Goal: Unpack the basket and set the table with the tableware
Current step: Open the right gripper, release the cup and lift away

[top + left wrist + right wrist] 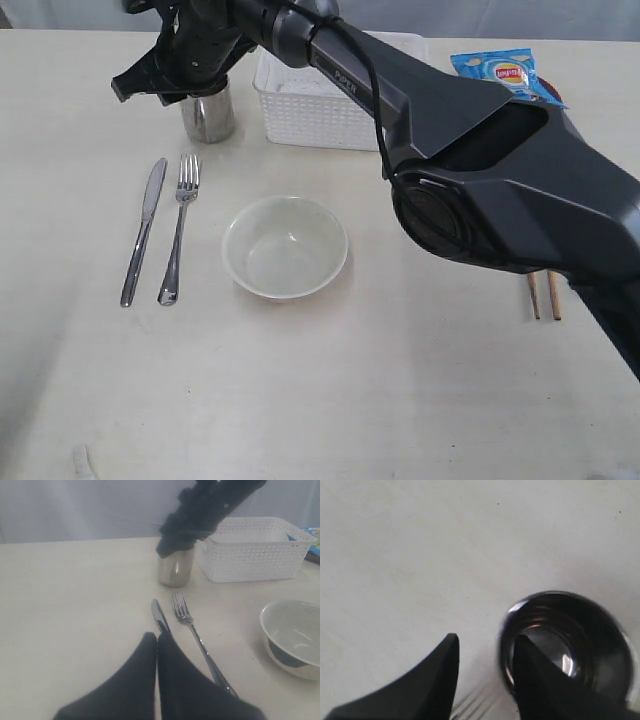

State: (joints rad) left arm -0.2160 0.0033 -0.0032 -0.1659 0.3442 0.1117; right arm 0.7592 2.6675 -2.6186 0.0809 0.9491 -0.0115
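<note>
The right gripper [485, 641] stands part open over the steel cup [570, 645]. One finger is inside the rim and the other is outside, clear of the wall; whether the inner one touches, I cannot tell. The cup stands upright near the table's [380, 400] far edge, just beside the white basket [310, 115]. The left gripper [157, 636] is closed and empty, over the knife's [159, 616] handle end.

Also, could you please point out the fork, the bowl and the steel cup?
fork [178, 240], exterior view, middle of handle
bowl [285, 250], exterior view, inside bottom
steel cup [210, 120], exterior view, side wall
</note>
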